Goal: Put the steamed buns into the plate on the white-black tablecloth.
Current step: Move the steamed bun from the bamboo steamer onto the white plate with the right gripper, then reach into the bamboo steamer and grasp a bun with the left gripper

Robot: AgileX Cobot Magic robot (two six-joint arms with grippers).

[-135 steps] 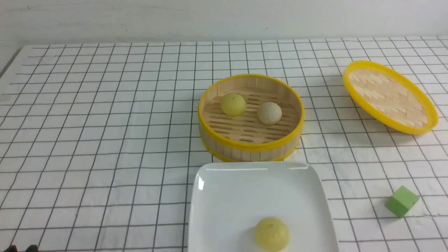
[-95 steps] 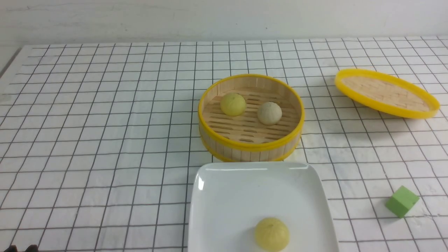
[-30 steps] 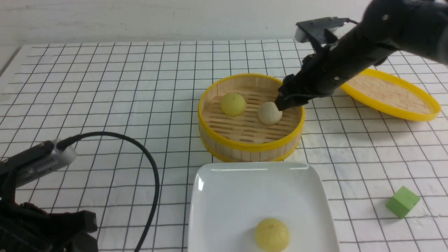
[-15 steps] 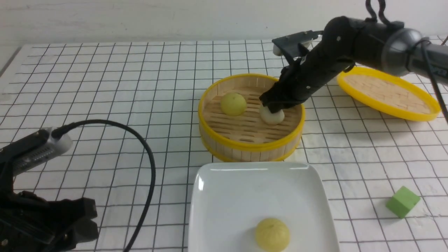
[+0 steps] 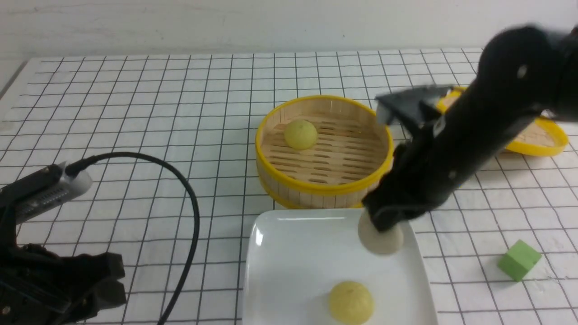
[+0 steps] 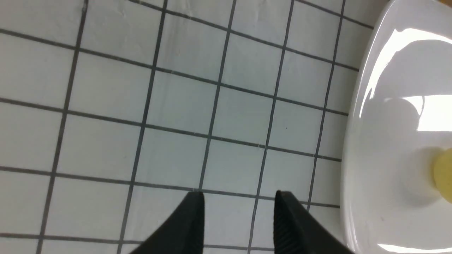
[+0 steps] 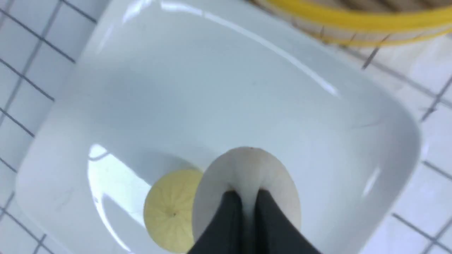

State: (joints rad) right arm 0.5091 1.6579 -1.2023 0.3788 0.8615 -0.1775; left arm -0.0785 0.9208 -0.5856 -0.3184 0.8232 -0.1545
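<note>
So the right arm's fingers are pinched shut on the top of the beige-grey dome-shaped steamed bun. In the front view that bun hangs over the upper right corner of the glossy white square plate, pretty much above the rim. The wrist camera makes it look further inside, so I honestly can't tell which. My worry is that if it's let go there, it clips the raised edge and rolls off onto the white cloth with the black grid covering the desk. The grip looks skinny too, just two tips dug into a soft top, so a slip seems possible. A drop could also knock the pale yellow bun at the bottom of the frame. The other pale yellow bun sits in the round yellow-rimmed bamboo steamer basket, upper middle. The left arm's fingers are spread apart with nothing between them, over bare cloth beside the plate. Hard to read: the right arm is motion-blurred, the bun's height above the plate is anyone's guess, and the fingertips are buried in it. The arm also covers much of the yellow-rimmed woven lid, and the plate's near edge is cut off.
</note>
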